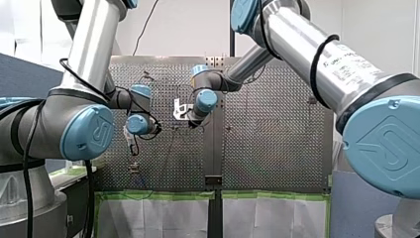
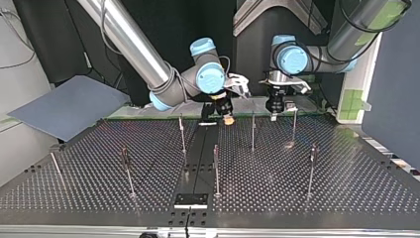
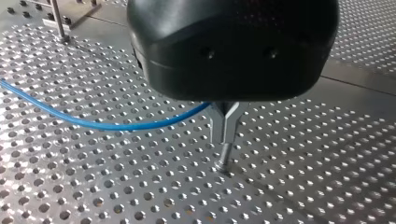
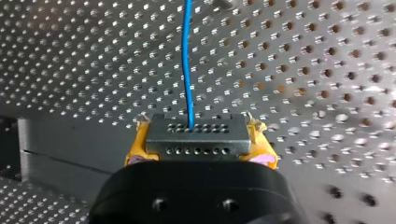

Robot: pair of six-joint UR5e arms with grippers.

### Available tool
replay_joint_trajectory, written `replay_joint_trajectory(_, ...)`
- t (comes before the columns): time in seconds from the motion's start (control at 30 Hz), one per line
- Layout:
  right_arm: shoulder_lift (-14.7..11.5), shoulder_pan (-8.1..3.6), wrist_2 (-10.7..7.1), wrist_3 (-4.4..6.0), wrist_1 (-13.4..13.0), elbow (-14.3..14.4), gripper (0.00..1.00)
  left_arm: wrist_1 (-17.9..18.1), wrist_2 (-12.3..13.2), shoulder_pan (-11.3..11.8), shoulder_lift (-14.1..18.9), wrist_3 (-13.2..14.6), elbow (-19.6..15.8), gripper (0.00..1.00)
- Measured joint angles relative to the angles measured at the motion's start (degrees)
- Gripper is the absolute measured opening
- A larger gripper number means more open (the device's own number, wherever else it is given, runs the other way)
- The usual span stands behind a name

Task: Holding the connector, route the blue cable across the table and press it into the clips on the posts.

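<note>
My right gripper [image 4: 198, 140] is shut with its yellow pads [image 4: 138, 142] on the two ends of a dark grey connector [image 4: 196, 133] that has rows of small holes. The blue cable [image 4: 187, 60] leaves the connector's top and runs straight ahead over the perforated table. In the left wrist view the blue cable [image 3: 93, 122] curves across the plate and ends at my left gripper [image 3: 225, 140], whose metal fingers are pinched together on it, tips close to the plate. In the top view my right gripper [image 2: 225, 118] and my left gripper [image 2: 274, 111] hang side by side at the table's far edge.
Several thin upright posts stand on the perforated table [image 2: 346, 183], among them a post [image 2: 253, 131] and another post [image 2: 294, 124] near the grippers. A black strip [image 2: 198, 158] runs down the middle. A grey board [image 2: 69, 106] lies off the table at the top view's left.
</note>
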Motion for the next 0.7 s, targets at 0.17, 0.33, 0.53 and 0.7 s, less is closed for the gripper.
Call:
replay_joint_trajectory(0.17,1.8,-0.76,-0.04,0.43,-0.2,0.0,0.0,-0.5,0.2,0.4,-0.3,-0.2,1.4,0.0)
replay_joint_trajectory(0.33,2.2,-1.58,-0.34,0.69,-0.3,-0.1,0.0,-0.6,0.2,0.7,-1.6,0.1,1.6,0.0)
replay_joint_trajectory(0.53,2.3,-2.56,-0.82,0.75,-0.4,-0.1,0.0,0.5,0.3,0.7,-4.1,0.7,2.2,0.0)
replay_joint_trajectory(0.7,2.3,-3.22,-1.14,0.79,-0.5,-0.1,0.0,0.5,0.6,0.8,-4.8,0.7,3.1,0.0)
